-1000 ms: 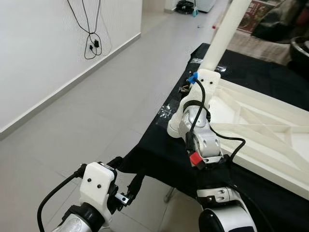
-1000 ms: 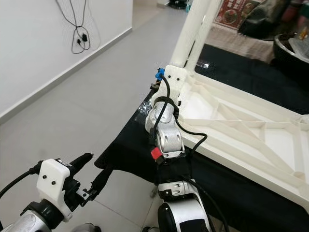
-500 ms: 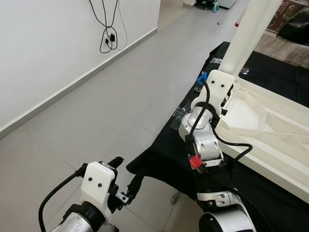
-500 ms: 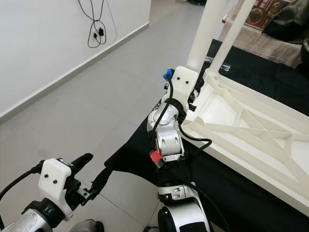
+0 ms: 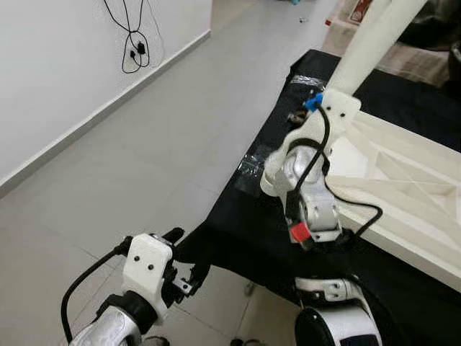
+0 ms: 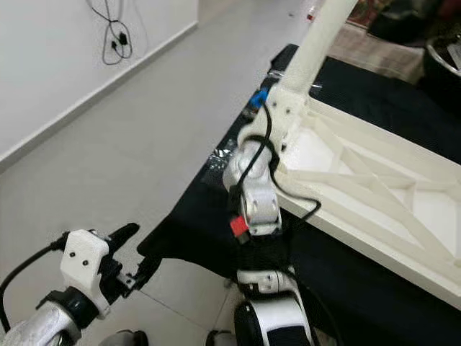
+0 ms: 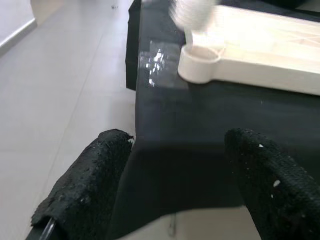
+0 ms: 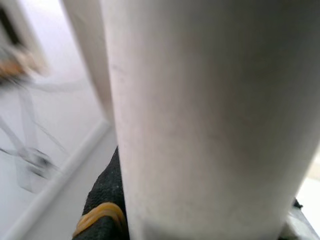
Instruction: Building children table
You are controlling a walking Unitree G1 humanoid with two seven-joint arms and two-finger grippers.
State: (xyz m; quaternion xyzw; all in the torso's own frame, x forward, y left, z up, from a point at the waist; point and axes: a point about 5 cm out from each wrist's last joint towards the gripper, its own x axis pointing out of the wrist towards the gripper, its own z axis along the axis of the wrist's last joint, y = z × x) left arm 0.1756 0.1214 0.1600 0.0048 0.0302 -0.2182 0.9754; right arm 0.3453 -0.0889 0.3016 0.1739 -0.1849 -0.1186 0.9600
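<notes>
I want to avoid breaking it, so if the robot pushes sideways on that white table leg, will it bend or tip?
The table leg looks like a rigid plastic tube, so probably stiff. It stands tall from the tabletop corner, so a sideways push could lever that corner. The right tool grips it.

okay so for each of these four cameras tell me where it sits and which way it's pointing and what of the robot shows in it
Left eye view: on the head, looking down past both arms at the white tabletop on the black cloth.
Right eye view: same head, same scene; right arm reaches to the table leg.
Left wrist view: on the left wrist, looking along the left pincer, fingers open, toward the cloth's edge.
Right wrist view: on the right wrist, pressed close against the leg; a black finger shows.
Shared: both wrist views show the white table.
</notes>
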